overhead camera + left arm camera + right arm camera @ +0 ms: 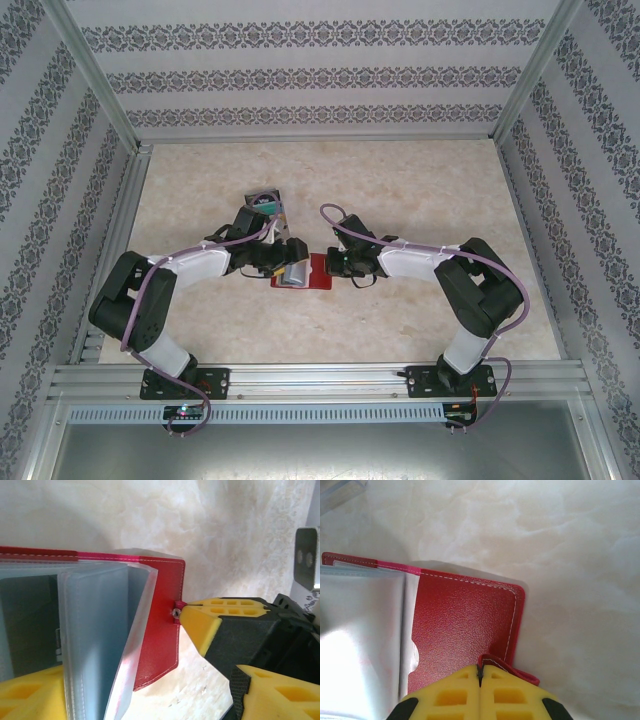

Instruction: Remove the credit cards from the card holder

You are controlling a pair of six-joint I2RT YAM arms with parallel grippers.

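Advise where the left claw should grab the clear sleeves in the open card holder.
Pinch the sleeves near their raised free edge, across the flat faces, coming from above on the left. They stand fanned up off the open card holder, and the shut right claw sits at the tab side.

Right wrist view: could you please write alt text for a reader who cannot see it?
The right gripper, its yellow fingers closed together, meets the small red tab of the open red card holder lying on the pale marbled table. Clear plastic sleeves rise at the picture's left.
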